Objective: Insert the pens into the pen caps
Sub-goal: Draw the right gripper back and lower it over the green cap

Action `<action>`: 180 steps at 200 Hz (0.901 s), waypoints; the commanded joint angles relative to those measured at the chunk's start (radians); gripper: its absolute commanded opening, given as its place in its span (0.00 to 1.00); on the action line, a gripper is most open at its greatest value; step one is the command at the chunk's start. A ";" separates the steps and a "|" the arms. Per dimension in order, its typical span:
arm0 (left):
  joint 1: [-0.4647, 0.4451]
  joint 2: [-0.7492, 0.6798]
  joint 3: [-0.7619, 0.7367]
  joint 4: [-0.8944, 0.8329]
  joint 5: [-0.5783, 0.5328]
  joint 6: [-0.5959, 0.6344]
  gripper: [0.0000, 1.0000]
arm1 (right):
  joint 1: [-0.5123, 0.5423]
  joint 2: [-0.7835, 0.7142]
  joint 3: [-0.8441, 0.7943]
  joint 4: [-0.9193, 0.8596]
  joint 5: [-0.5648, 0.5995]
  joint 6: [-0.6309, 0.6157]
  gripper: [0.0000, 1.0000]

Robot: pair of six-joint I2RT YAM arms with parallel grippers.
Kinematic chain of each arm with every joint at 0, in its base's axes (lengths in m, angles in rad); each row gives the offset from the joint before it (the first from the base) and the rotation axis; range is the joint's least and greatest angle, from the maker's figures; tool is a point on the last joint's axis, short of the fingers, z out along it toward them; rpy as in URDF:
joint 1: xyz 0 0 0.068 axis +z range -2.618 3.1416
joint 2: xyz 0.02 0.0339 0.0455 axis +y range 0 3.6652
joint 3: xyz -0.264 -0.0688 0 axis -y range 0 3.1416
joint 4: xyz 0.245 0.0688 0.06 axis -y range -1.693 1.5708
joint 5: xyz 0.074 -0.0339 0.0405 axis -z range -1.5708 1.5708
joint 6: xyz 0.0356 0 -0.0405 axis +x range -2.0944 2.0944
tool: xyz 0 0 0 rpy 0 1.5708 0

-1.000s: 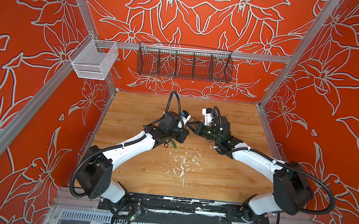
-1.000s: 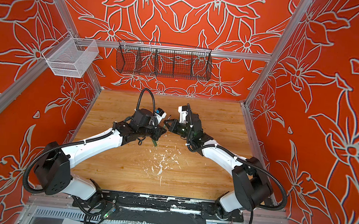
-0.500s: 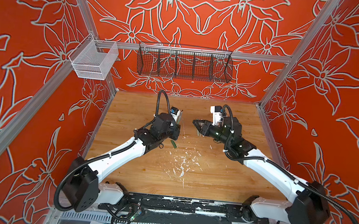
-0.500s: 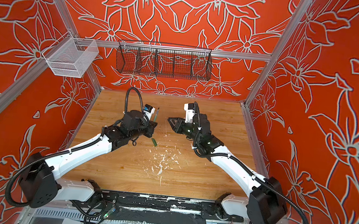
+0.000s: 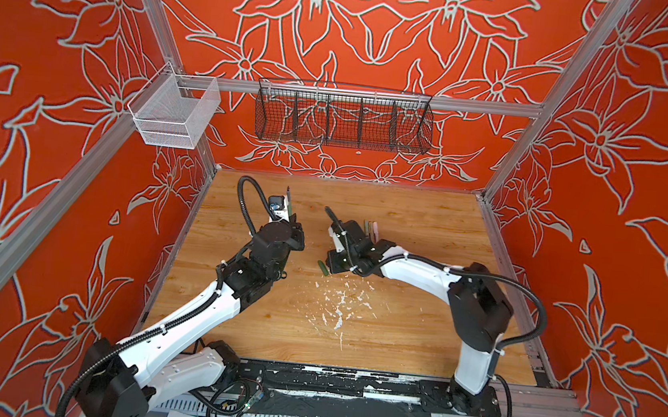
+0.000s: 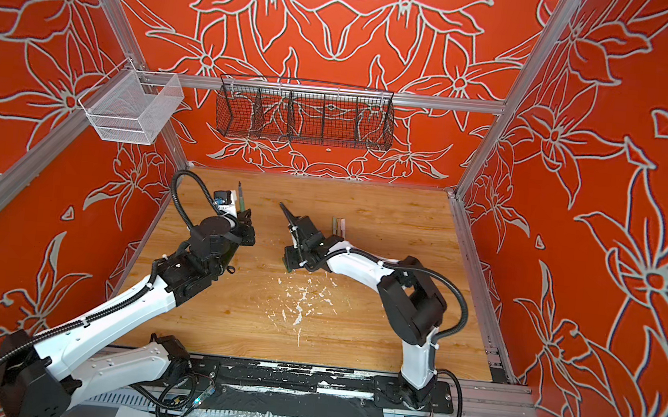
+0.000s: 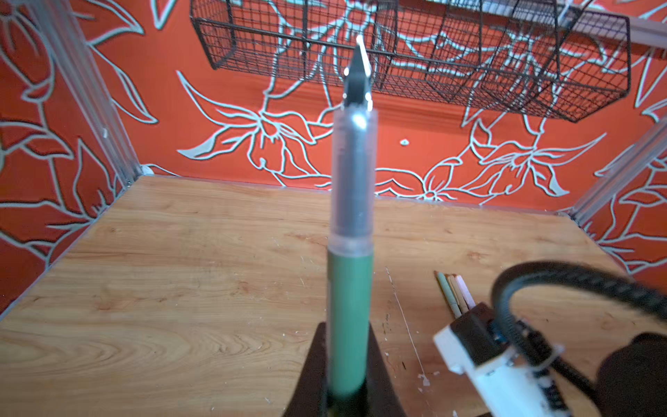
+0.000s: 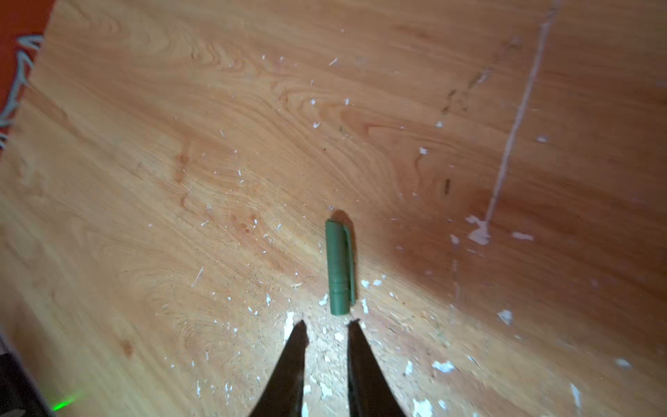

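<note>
Left end effector (image 7: 348,361) is pinching pen (image 7: 350,289), nib toward back wall (image 7: 173,108); right end effector (image 8: 326,330), slightly spread, is hovering by cap (image 8: 339,267) lying flat.

This is a robot test cell in a lab: a box of aluminium rails (image 5: 376,95) with orange flower-print walls (image 5: 341,30) closes in a bare wooden table (image 5: 395,336). Two cabled arms (image 5: 188,316) are bolted to a black base plate (image 5: 348,386) at the front edge. Wire baskets (image 5: 343,120) hang from the rails, and white flecks (image 5: 339,306) mark the wood.
</note>
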 commanded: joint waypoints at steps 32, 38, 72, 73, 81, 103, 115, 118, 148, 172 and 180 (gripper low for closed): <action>0.007 -0.018 0.004 0.070 -0.048 -0.016 0.00 | 0.055 0.159 0.189 -0.194 0.160 -0.117 0.28; 0.006 -0.019 0.004 0.069 -0.047 -0.016 0.00 | 0.059 0.173 0.203 -0.207 0.172 -0.123 0.28; 0.010 -0.018 0.004 0.065 -0.036 -0.024 0.00 | 0.077 0.206 0.238 -0.233 0.245 -0.144 0.27; 0.010 -0.018 0.004 0.065 -0.036 -0.025 0.00 | 0.077 0.207 0.239 -0.233 0.246 -0.145 0.27; 0.011 -0.018 0.005 0.065 -0.034 -0.024 0.00 | 0.077 0.208 0.239 -0.231 0.253 -0.148 0.27; 0.012 -0.018 0.003 0.065 -0.031 -0.024 0.00 | 0.077 0.230 0.254 -0.239 0.261 -0.155 0.24; 0.013 -0.018 0.004 0.067 -0.031 -0.022 0.00 | 0.077 0.240 0.263 -0.241 0.250 -0.160 0.23; 0.013 -0.018 0.004 0.067 -0.031 -0.022 0.00 | 0.077 0.241 0.265 -0.240 0.248 -0.162 0.22; 0.015 -0.011 0.005 0.068 -0.027 -0.021 0.00 | 0.078 0.255 0.273 -0.232 0.226 -0.165 0.20; 0.015 -0.009 0.006 0.068 -0.025 -0.022 0.00 | 0.078 0.259 0.274 -0.229 0.228 -0.164 0.20; 0.016 -0.009 0.005 0.067 -0.025 -0.021 0.00 | 0.077 0.259 0.274 -0.230 0.230 -0.164 0.19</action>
